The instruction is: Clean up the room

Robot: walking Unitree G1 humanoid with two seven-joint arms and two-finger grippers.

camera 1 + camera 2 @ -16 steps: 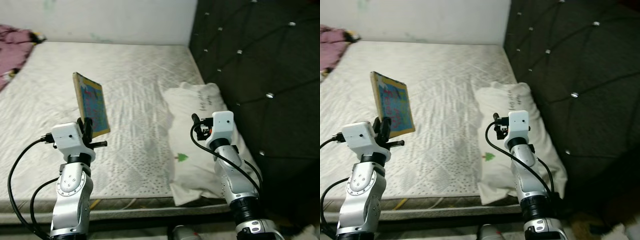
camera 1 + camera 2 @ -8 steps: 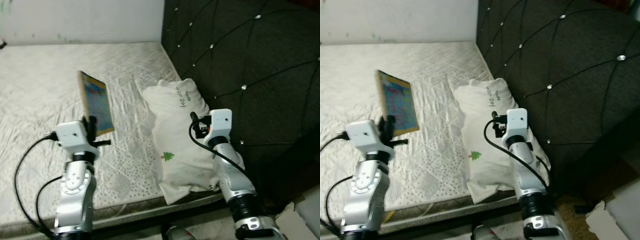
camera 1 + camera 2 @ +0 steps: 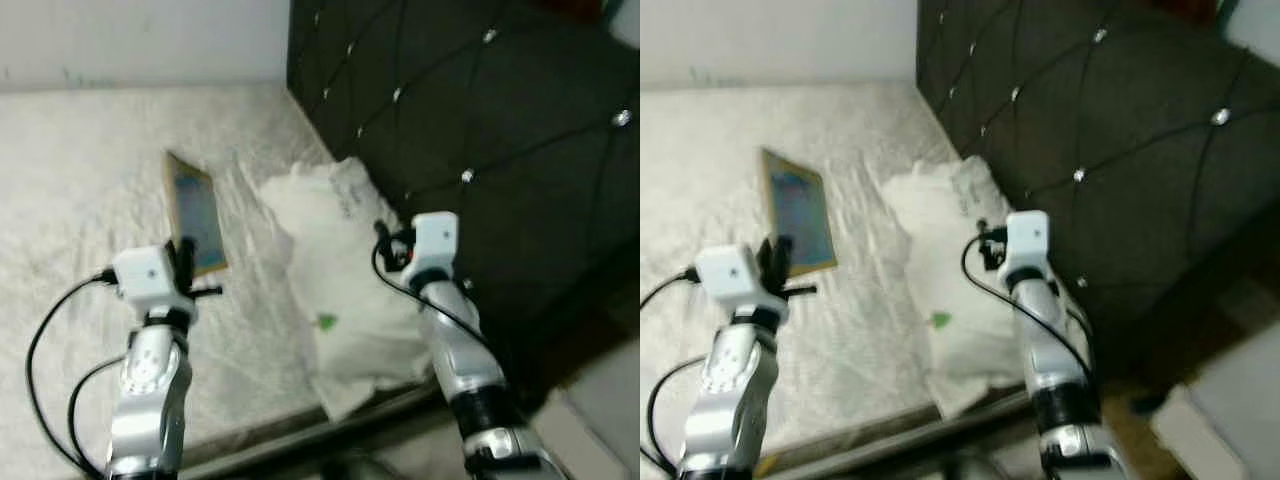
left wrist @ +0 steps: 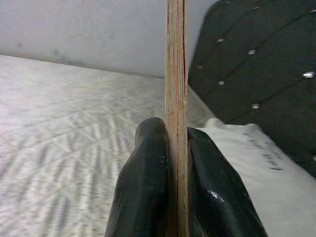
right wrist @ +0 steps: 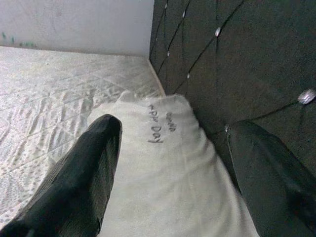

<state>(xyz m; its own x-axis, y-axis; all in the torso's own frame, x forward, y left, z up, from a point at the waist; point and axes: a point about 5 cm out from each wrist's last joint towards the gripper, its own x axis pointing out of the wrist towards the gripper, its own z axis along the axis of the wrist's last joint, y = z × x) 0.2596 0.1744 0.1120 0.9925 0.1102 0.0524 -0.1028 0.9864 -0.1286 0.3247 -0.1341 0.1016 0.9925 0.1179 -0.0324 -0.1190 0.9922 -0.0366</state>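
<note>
My left gripper [image 3: 184, 262] is shut on the lower edge of a thin book [image 3: 195, 212] with a blue cover and yellow border, held upright above the mattress [image 3: 80, 180]. In the left wrist view the book [image 4: 176, 98] stands edge-on, pinched between both black fingers [image 4: 145, 182]. My right gripper [image 3: 385, 240] is raised over a white pillow [image 3: 330, 270] and stands open with nothing between its fingers [image 5: 84, 173]. The pillow [image 5: 163, 163] has dark handwriting and a small green tree print.
A dark tufted headboard [image 3: 470, 110] with shiny buttons rises on the right, right behind the pillow. A pale wall [image 3: 140, 40] runs along the far side of the mattress. The mattress's front edge [image 3: 290, 430] is just below my arms. A pale object [image 3: 600, 400] sits at lower right.
The whole view has swung to the right and blurred, so the camera turned; the headboard takes up more of the picture. Both arms keep their pose, the book still held.
</note>
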